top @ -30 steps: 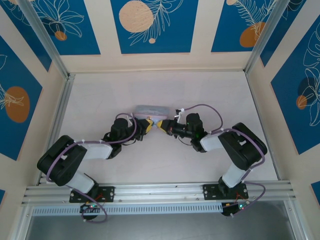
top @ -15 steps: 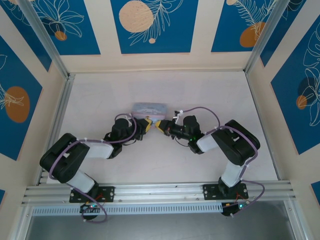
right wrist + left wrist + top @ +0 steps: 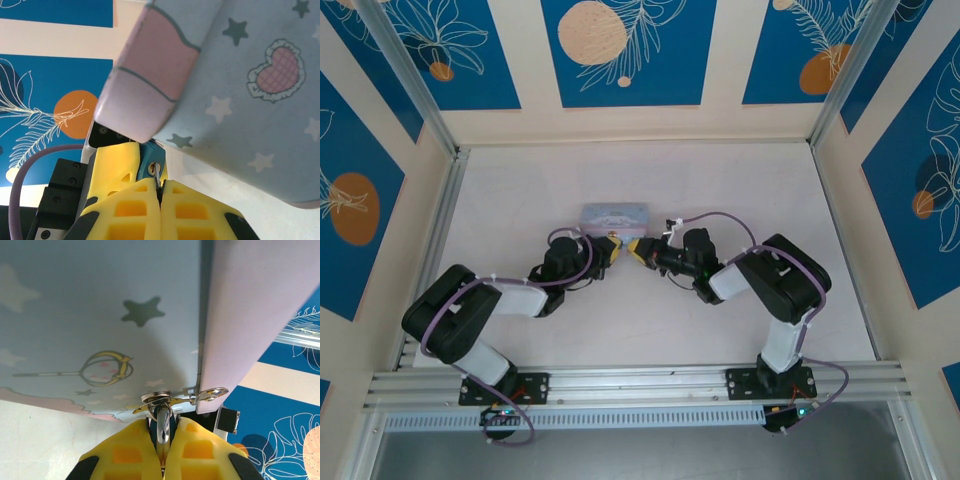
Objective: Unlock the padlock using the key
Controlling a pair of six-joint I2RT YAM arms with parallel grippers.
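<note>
The pale blue cartoon-printed tin (image 3: 615, 214) sits near the middle of the table (image 3: 510, 190), a little toward the far wall. Both arms fold inward, and their grippers meet nose to nose just in front of the tin's near edge.

The left gripper (image 3: 163, 436) has its yellow fingers pressed together on the padlock (image 3: 146, 165). The padlock's shackle rises from between the fingertips into the metal hasp (image 3: 202, 394) at the tin's corner edge.

The right gripper (image 3: 161, 187) is also clamped tight, pinching the thin key (image 3: 158, 176). The key's tip lies against the keyhole face of the padlock's blue body — whether it has gone into the slot cannot be told.

There is almost no gap between the two sets of fingertips, and the tin's rounded corner hangs right over them in the right wrist view.

Elsewhere the table is open, with wide bare surface to the left and right of the tin as far as the side frames. More bare surface lies between the elbows and the near rail (image 3: 640, 382) — the arms' bases are bolted along it.
</note>
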